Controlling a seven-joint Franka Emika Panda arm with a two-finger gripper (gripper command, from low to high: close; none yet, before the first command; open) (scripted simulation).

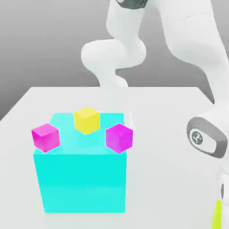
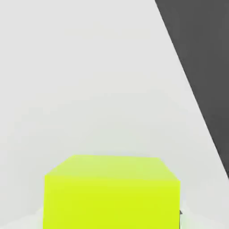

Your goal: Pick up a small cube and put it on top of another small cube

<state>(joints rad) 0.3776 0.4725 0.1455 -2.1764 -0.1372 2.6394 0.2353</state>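
The small cube is lime yellow-green and sits very close under the hand in the hand view, on the pale table. A thin strip of the same small cube shows at the bottom right corner of the exterior view. There my gripper hangs low over the table at the end of the white arm, shut on this cube. A warmer yellow small cube rests on top of the big cyan block at the exterior view's left.
Two magenta cubes sit at the cyan block's top front edge, one at each corner. The arm's white links rise along the exterior view's right. The table's edge runs near the lime cube, with dark ground beyond.
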